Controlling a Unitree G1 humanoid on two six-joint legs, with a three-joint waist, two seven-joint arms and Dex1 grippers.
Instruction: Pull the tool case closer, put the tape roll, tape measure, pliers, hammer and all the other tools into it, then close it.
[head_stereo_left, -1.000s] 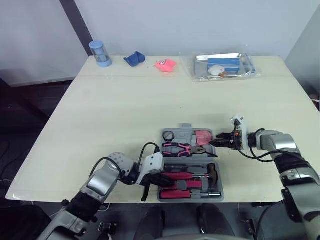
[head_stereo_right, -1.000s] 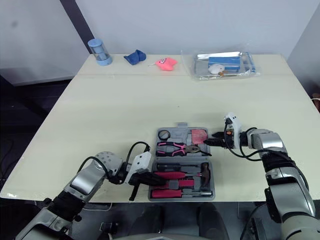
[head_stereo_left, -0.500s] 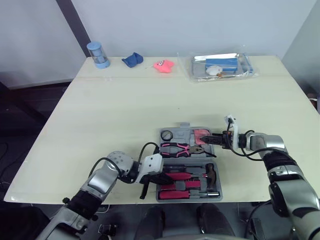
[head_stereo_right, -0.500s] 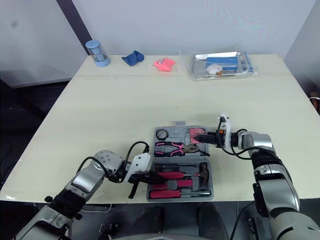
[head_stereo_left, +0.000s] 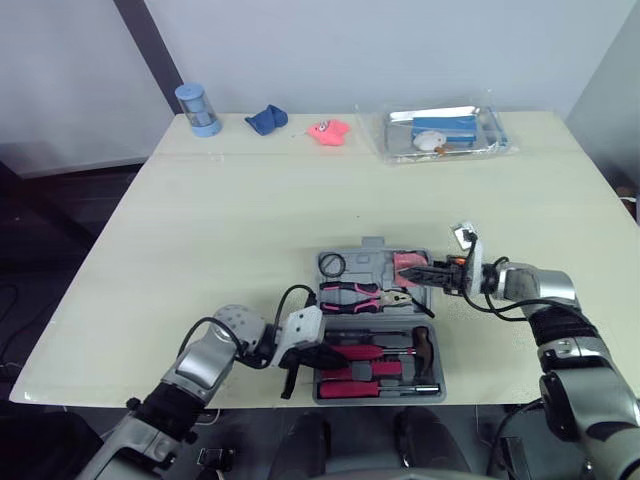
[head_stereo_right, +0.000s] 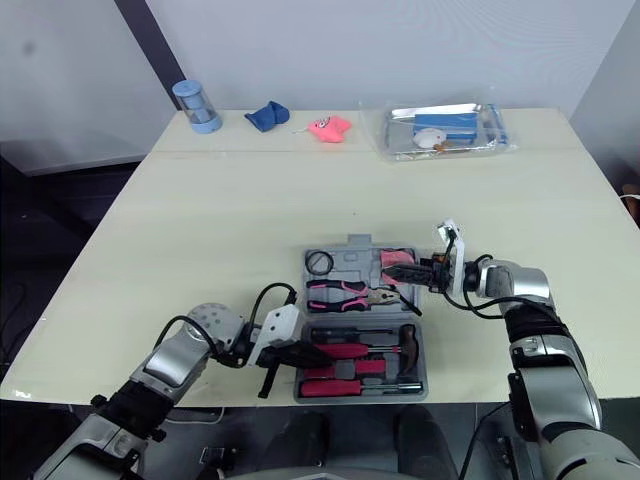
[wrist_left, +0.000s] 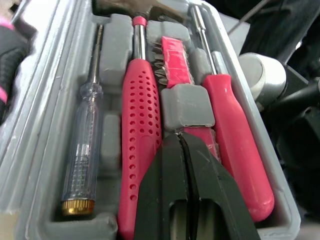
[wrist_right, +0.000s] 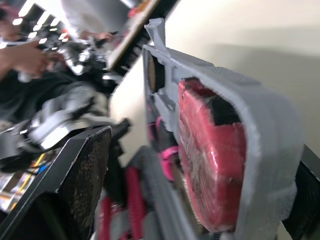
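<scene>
Task status: the case sits near the front edge with tools seated in both halves. Judged nearly complete, with only the closing left.
Table (head_stereo_left: 250, 230): no loose tool identified. A blue canister (head_stereo_left: 201, 107), a blue item (head_stereo_left: 265, 119) and a pink item (head_stereo_left: 328, 130) lie along the far edge from 11 to 12 o'clock, too small to name.
Tool case (head_stereo_left: 365, 266): at 5 o'clock on the table, lying open, not yet closed.
Clear bag (head_stereo_left: 447, 132): at 1 o'clock, holding a blue box and a small white piece.
Right gripper (head_stereo_left: 422, 277): at the case's 2 o'clock. Its jaws are parted astride the far half's side wall, with a gap on one side, so no firm hold is judged.
Left gripper (wrist_left: 182, 150): at the case's 8 o'clock over the near half, fingers pressed together and holding nothing.
Hammer (wrist_left: 141, 115): near half, between two screwdrivers.
Pliers (head_stereo_left: 362, 295): far half, beside the hinge.
Tape measure (head_stereo_left: 407, 264): far half, 1 o'clock corner.
Tape roll (head_stereo_left: 331, 265): far half, 11 o'clock corner.
</scene>
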